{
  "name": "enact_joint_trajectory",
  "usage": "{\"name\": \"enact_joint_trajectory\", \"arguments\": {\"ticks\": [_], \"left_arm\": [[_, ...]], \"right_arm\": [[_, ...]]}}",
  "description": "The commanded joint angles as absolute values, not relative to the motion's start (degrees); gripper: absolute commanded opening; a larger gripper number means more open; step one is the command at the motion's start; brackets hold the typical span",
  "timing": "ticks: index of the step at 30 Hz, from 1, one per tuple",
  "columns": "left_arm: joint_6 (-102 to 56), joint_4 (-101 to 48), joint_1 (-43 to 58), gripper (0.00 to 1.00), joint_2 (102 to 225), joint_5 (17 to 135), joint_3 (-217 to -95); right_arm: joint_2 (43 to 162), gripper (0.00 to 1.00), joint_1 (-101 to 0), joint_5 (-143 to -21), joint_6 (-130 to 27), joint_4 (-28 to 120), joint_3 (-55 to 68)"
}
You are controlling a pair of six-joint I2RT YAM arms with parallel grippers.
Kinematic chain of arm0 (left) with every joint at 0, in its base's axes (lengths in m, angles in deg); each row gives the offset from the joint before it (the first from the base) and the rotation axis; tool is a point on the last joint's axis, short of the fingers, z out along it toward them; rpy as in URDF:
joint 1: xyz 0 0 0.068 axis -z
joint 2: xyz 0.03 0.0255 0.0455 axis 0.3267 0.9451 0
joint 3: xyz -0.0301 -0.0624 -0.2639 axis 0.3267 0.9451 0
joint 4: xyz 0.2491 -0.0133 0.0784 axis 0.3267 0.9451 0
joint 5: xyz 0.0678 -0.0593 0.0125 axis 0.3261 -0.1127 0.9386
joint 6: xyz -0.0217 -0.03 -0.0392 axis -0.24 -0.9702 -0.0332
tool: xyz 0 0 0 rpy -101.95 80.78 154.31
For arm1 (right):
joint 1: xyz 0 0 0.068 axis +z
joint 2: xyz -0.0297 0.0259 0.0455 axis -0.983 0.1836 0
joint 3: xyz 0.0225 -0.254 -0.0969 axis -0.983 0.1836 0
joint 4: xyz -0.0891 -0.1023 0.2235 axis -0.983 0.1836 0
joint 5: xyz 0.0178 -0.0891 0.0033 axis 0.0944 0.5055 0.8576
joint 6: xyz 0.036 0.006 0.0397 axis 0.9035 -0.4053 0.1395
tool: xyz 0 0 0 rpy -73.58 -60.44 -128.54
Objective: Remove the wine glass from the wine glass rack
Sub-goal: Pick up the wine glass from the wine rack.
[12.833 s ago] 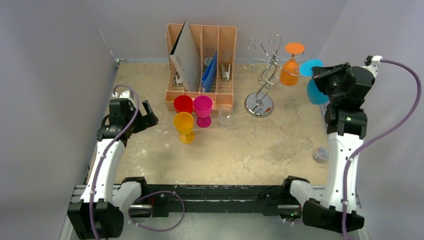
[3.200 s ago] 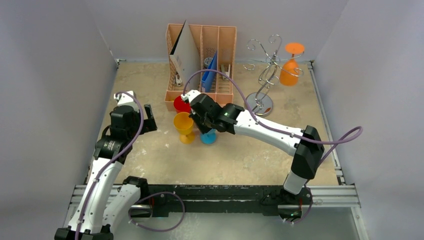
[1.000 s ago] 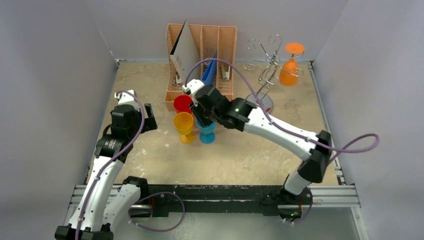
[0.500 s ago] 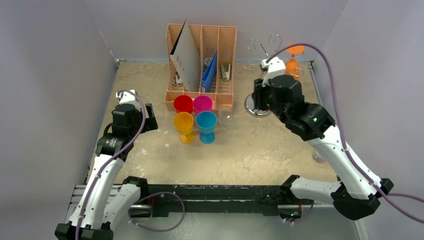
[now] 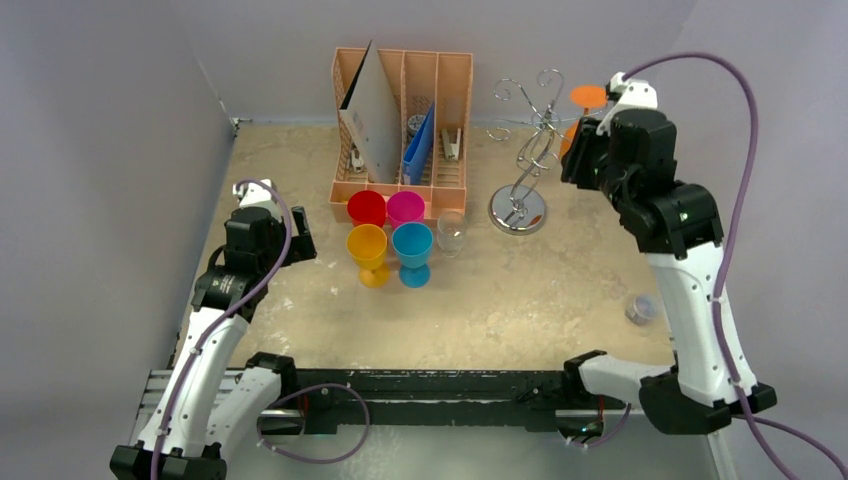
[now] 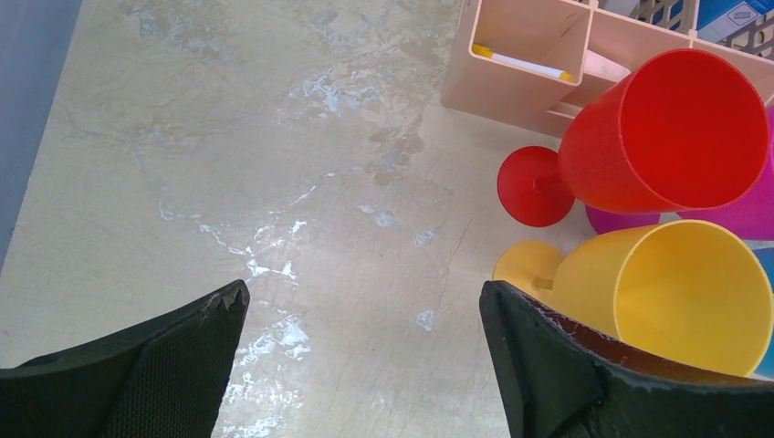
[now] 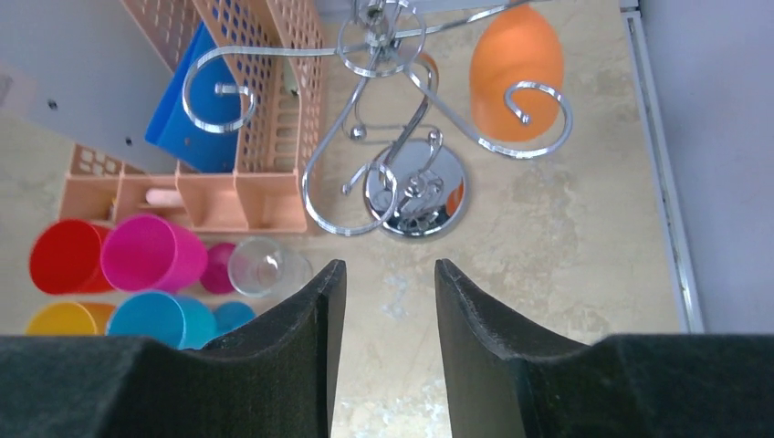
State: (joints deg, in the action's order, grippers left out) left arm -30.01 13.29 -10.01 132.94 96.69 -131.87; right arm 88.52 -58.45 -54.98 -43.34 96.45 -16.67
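Observation:
The wine glass rack (image 5: 530,140), a silver wire stand on a shiny disc base, stands at the back right. One orange wine glass (image 5: 588,96) hangs upside down on its right arm. In the right wrist view the rack (image 7: 383,173) and the orange bowl (image 7: 516,73) lie ahead of my fingers. My right gripper (image 5: 580,160) is raised beside the orange glass and partly hides its bowl. It is open and empty (image 7: 391,274). My left gripper (image 5: 262,235) is open wide and empty (image 6: 365,301) over the table at the left.
Red (image 5: 366,208), pink (image 5: 405,208), yellow (image 5: 367,250) and blue (image 5: 412,250) wine glasses stand grouped before the peach organiser (image 5: 400,120). A clear tumbler (image 5: 451,232) stands beside them. A small jar (image 5: 640,307) sits near the right edge. Walls close in at the back and sides.
My right arm left the blue glass standing beside the yellow one, then swung right and up to the rack's orange glass. The left arm has barely moved.

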Motion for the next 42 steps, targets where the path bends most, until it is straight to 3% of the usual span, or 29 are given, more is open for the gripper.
{"name": "enact_joint_trajectory", "arguments": {"ticks": [1, 7, 12, 19, 42], "left_arm": [[-30.06, 11.94, -10.37, 0.96, 132.38, 96.3, -132.11], [-29.89, 11.64, -10.37, 0.96, 132.33, 95.93, -132.16], [-29.8, 11.76, -10.37, 0.95, 132.18, 95.65, -132.14], [-29.68, 11.61, -10.37, 0.95, 132.13, 95.66, -132.16], [-29.53, 12.11, -10.36, 0.95, 132.35, 95.86, -132.29]], "right_arm": [[94.03, 0.45, -64.81, -63.43, -39.89, 98.36, -22.9], [99.96, 0.5, -73.69, -72.37, -31.96, 91.75, -27.52], [105.97, 0.59, -77.16, -71.51, -30.18, 91.35, -32.72], [108.63, 0.6, -79.2, -66.41, -33.56, 90.36, -36.33], [124.3, 0.55, -87.48, -76.75, -28.48, 91.25, -48.21]]}}
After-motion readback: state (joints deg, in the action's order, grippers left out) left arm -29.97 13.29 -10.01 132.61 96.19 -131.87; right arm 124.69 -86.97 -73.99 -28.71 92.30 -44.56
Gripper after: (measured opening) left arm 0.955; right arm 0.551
